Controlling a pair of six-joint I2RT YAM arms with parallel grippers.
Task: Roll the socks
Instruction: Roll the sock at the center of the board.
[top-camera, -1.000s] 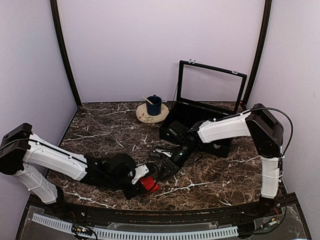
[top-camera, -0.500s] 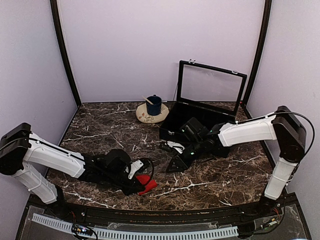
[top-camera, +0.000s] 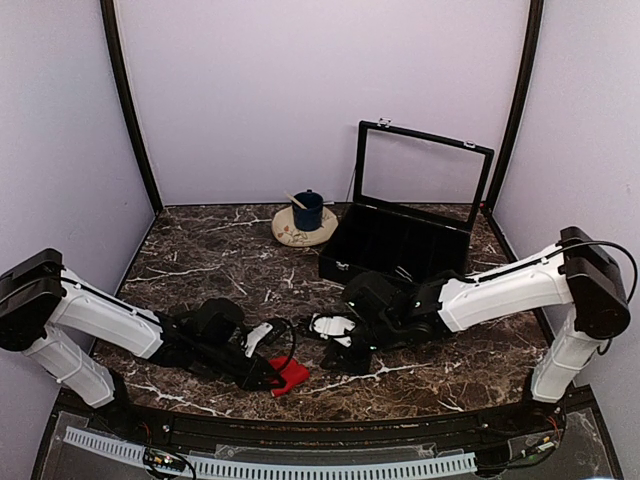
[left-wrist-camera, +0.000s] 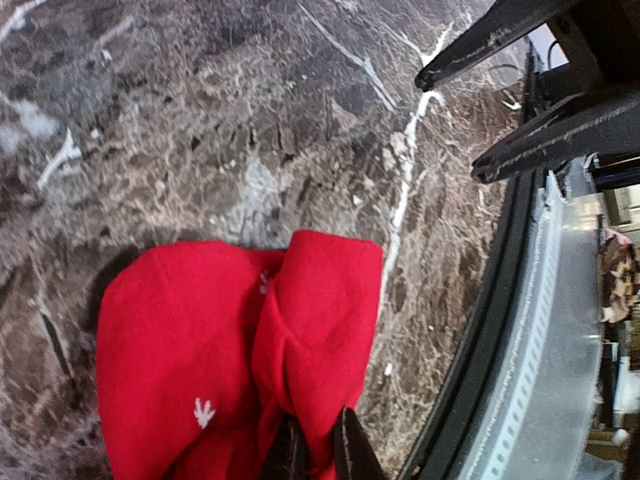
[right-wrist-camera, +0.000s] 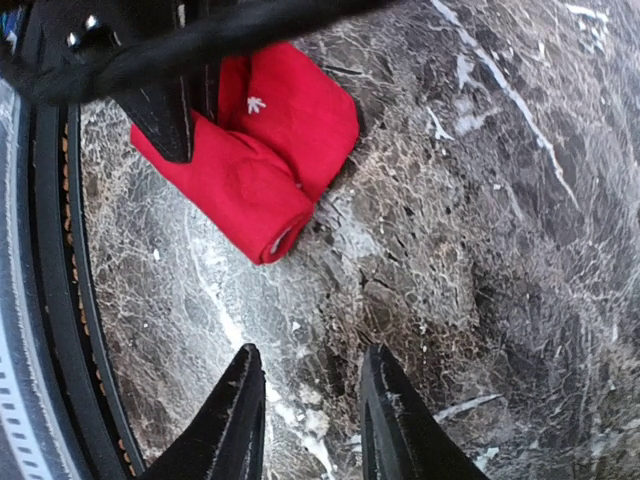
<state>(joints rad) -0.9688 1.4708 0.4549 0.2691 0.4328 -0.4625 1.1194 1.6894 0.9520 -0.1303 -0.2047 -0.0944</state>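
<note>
**A:** Left gripper (left-wrist-camera: 320, 448) is clamped tight on the red sock (left-wrist-camera: 235, 340), with the fingertips cut off at the bottom of the wrist view.

**B:** Right gripper (right-wrist-camera: 305, 415) is half-spread and empty over the marble table (right-wrist-camera: 480, 250), near the sock. It has backed off since a second ago.

White smooth link shells on left arm (top-camera: 100, 318), joined by black cylindrical joint housings; black wrist section with small white insert. Identical white-and-black scheme on right arm (top-camera: 500, 288), with thin black cable (top-camera: 620, 248) arched outside its shoulder housing. At left gripper (left-wrist-camera: 318, 455): two narrow black fingers (left-wrist-camera: 290, 455), flat inner faces. At right gripper (right-wrist-camera: 310, 415): two matte black tapered fingers (right-wrist-camera: 238, 420), broad at root, rounded toward tip.
</note>
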